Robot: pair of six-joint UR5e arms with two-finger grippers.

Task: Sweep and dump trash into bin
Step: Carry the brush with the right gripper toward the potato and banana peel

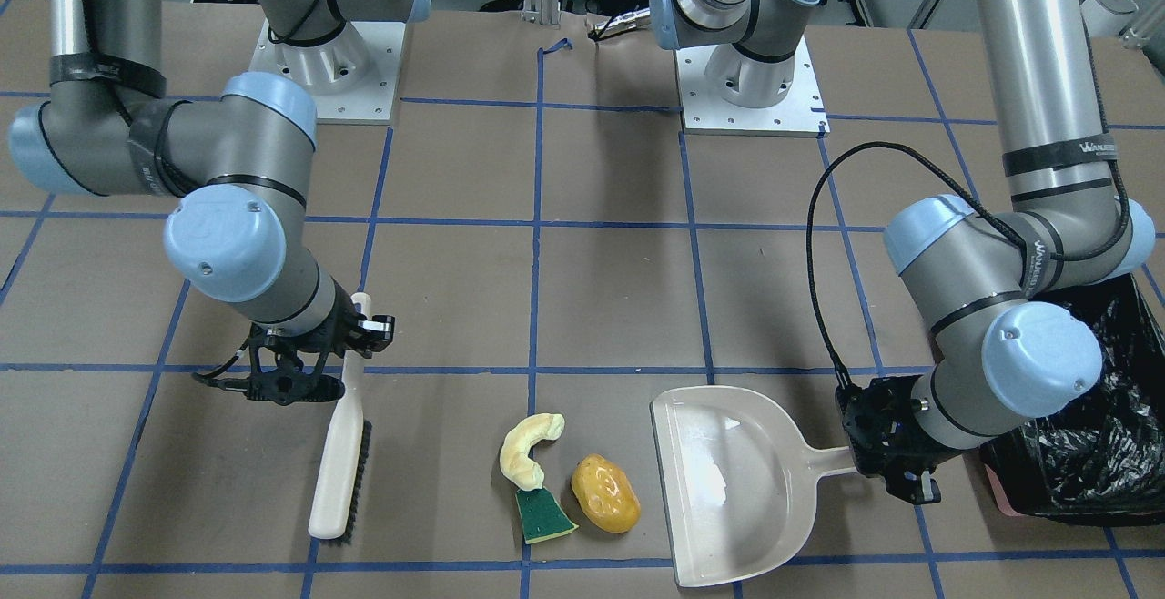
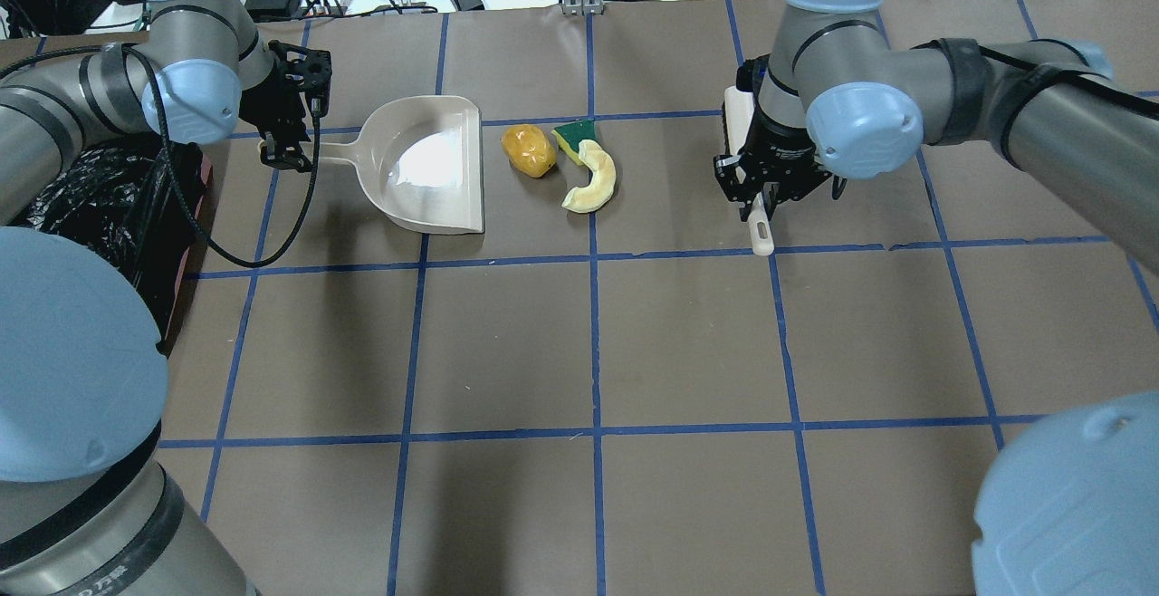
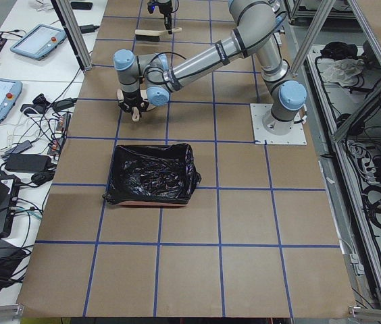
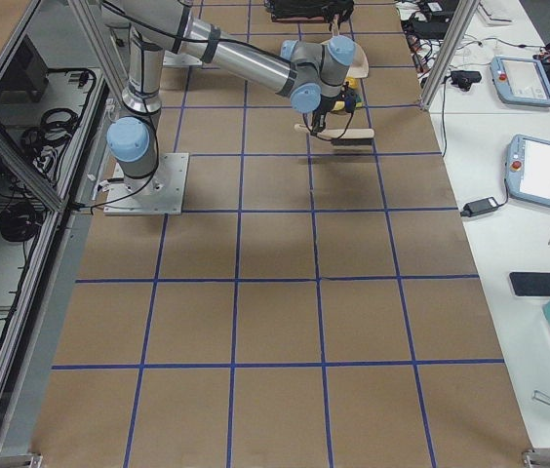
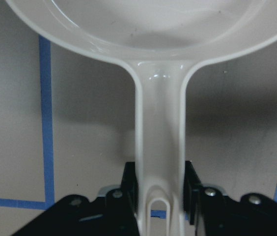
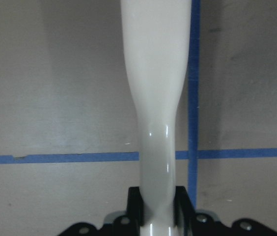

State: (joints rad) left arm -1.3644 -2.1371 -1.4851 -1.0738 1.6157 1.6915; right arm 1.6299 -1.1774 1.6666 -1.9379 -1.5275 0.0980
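Brown-paper table (image 1: 601,308) with a blue tape grid; both tools gripped, trash on the table between them.
Nearest the front-facing camera: green-topped sponge wedge (image 1: 543,514) touching the curved foam piece (image 1: 526,450) just behind it. Amber lump (image 1: 605,492) sits just beside the sponge and near the open lip of the dustpan (image 1: 728,481), which faces the trash. Brush (image 1: 339,472) lies well apart on the other side, dark bristles turned toward the trash. Further back, the left gripper (image 1: 863,464) has its jaws clamped on the dustpan handle, and the right gripper (image 1: 350,355) has its jaws clamped on the brush handle. Bin (image 1: 1119,417), lined with a black bag, stands beside the left gripper on the table. Arm bases (image 1: 751,80) are farthest back.
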